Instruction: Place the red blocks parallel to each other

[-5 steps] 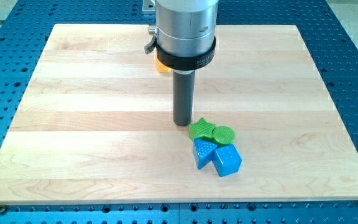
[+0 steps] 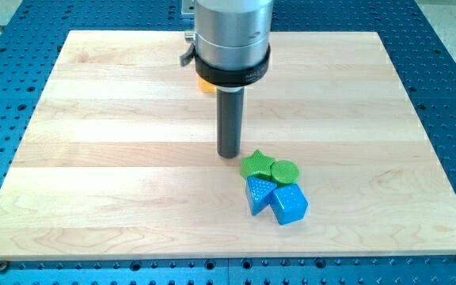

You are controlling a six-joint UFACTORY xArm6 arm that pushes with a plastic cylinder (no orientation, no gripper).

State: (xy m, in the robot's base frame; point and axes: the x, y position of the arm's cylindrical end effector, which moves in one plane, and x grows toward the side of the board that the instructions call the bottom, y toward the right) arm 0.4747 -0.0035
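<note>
Currently my tip (image 2: 229, 155) on the wooden board (image 2: 93, 119) — just beside the green star (image 2: 256, 165), at its upper left

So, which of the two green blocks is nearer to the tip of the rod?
The green star-shaped block. It lies just to the view's right of my tip, while the green round block sits further right, on the star's far side.

Evenly and brightly lit from overhead, with only soft, short shadows under the straight dark rod (image 2: 229, 119) and the clustered green and blue blocks, faint sheen on the pale wooden bench (image 2: 117, 158) and the metal collar above, sharp focus throughout, no noticeable blur or edge distortion.
</note>
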